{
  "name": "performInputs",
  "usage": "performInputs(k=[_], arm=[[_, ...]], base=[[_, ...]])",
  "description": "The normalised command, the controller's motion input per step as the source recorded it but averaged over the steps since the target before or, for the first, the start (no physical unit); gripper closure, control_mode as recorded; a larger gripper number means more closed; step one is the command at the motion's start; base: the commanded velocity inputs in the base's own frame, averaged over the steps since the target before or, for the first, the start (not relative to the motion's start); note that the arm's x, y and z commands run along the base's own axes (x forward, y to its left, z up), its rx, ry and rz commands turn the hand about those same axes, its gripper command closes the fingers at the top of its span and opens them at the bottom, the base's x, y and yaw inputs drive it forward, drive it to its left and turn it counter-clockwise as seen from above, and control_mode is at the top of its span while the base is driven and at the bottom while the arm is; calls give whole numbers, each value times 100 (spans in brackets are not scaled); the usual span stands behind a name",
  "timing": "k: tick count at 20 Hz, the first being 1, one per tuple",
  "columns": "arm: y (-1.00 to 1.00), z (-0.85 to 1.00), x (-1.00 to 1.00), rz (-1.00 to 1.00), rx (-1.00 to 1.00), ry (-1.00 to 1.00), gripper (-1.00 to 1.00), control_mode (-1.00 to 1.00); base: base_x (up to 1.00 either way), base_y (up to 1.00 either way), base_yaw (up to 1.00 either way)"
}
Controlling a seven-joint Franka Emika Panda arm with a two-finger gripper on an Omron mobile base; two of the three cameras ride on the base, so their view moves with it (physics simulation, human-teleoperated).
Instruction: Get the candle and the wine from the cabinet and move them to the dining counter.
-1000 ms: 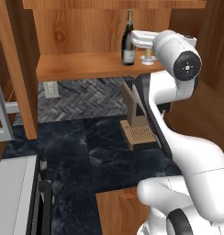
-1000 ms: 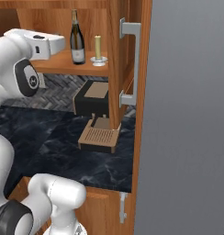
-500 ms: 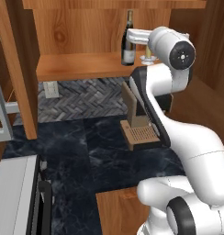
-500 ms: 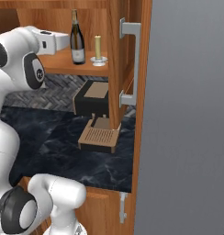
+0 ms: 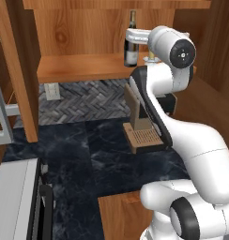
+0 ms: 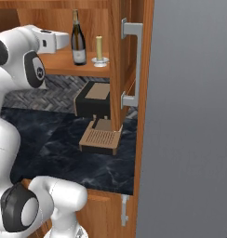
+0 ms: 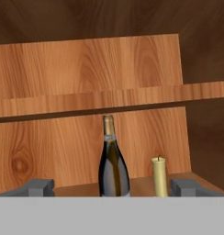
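A white robot arm reaches toward an open wooden cabinet (image 6: 116,56) above a dark marble tabletop (image 5: 97,154). On the cabinet's shelf (image 5: 83,68) stand the two things it must fetch: a tall dark wine bottle (image 6: 78,39) with a pale label, and just beside it, nearer the open door, a short cream candle (image 6: 99,48) on a small pale dish. Both are upright and untouched.

The claw (image 7: 112,187) is spread to its widest and holds nothing. From the camera on the hand, its two grey fingertips (image 7: 36,187) sit low at either side, with bottle and candle both framed between them. The claw looks level with the lower half of the bottle and short of it, though how near is hard to judge from these angles.

The main risk is crowding. Bottle and candle stand so near each other that a wide claw pushed straight in could catch both, or nudge the candle off its dish. The bottle is tall and narrow, so a bump to its side could tip it. A coffee machine (image 6: 93,98) stands on the tabletop below the shelf, where anything knocked off would land.
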Motion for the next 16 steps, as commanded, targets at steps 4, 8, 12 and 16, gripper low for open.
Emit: performInputs(k=[4,8,12,16], arm=[[7,0,4,0,0,0,-100,-100],[2,0,2,0,0,0,-100,-100],[0,0,0,0,0,0,-100,-100],[0,0,1,0,0,0,-100,-100]], base=[[0,0,0],[0,0,0],[0,0,0],[0,0,0]])
